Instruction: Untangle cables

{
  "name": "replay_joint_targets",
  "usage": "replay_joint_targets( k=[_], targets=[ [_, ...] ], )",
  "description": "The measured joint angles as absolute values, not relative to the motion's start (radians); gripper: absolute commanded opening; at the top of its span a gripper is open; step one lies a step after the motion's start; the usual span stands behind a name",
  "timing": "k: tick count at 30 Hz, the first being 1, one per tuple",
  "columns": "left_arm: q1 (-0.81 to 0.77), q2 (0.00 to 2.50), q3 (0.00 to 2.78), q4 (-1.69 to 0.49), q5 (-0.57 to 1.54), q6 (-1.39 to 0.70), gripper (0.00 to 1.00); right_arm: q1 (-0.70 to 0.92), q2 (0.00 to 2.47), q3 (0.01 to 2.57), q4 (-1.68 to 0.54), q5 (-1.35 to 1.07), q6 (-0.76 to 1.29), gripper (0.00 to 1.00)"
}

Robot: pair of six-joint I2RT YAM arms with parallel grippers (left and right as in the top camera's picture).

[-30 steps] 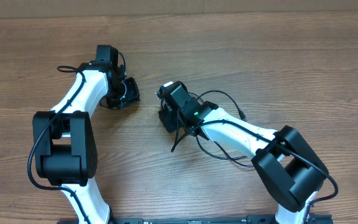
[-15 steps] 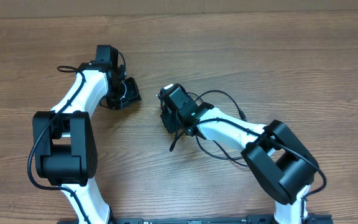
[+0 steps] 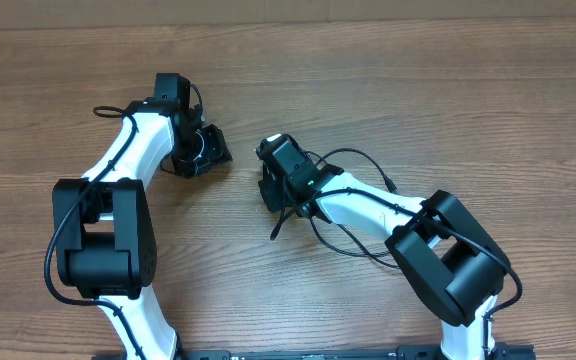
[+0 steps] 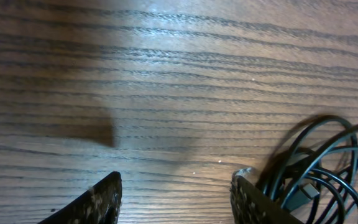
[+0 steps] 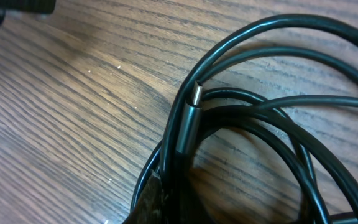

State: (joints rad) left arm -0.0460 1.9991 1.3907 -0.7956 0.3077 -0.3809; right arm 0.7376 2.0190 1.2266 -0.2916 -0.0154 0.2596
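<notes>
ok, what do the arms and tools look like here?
Both the left arm and right arm have white tube links, chunky black joint blocks and a thin black wire running along each. The left tool and right tool are black; the left one's fingers look rough-textured.

Near the middle of the tabletop [image 3: 468,80], the left gripper [image 3: 208,158] stands left of the right gripper [image 3: 270,190], the two apart. A coiled bundle [image 4: 319,168] lies just beside one left finger [image 4: 253,199]. More cables [image 3: 356,153] loop under and around the right arm [image 3: 368,205], one end [image 3: 274,235] trailing toward the near edge.
</notes>
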Motion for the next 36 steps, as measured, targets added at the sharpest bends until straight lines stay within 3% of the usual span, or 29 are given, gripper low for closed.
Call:
replay_joint_targets(
  k=[5,16,31,36],
  targets=[
    [-0.046,1.999,1.391,-0.786,0.386,-0.321,0.47,0.677,2.019,1.229,-0.292,-0.172,0.324,0.04],
    [-0.046,1.999,1.391,-0.770,0.643,-0.112,0.46,0.459,2.019,1.231,-0.196,-0.676,0.483,0.04],
    [-0.076,2.000,1.391,-0.738,0.831,-0.022,0.49,0.416,2.019,1.231,-0.193,-0.764,0.710,0.04],
    [-0.119,1.999,1.391,-0.730,0.838,-0.021,0.54,0.416,2.019,1.231,-0.161,-0.770,0.775,0.04]
  ],
)
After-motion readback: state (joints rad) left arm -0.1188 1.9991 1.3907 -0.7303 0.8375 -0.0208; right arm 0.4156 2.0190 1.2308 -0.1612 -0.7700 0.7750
